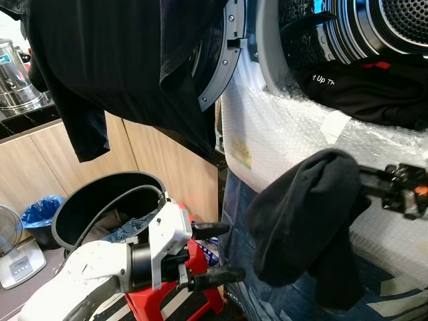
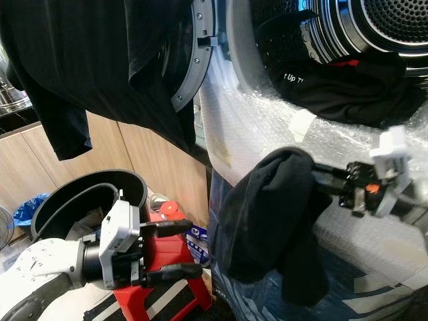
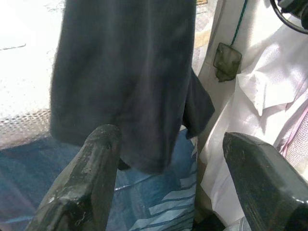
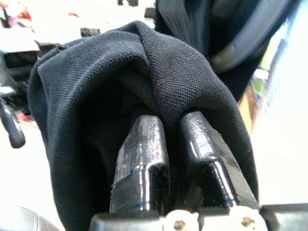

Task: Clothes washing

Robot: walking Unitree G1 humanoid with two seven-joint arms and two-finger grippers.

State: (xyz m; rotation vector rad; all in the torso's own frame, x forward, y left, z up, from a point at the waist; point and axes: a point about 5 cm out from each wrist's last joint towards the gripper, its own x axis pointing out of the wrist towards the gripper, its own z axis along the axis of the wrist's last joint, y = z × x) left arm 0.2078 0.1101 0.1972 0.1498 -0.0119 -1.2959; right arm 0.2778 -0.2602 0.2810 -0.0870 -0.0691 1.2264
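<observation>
Black garment point(image 1: 307, 221) clamped in right gripper point(image 4: 175, 139), wrist view confirms; left gripper point(image 1: 221, 251) wide open, empty.

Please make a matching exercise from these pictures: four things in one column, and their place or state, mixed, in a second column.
Things:
1. right claw
2. left claw
3. printed black shirt
4. black bucket

States:
a. lies in the washer opening, over its rim
b. open, holding nothing
c. stands by the red stool
d. shut on a dark garment that hangs down

Pairs: 1-d, 2-b, 3-a, 4-c
</observation>
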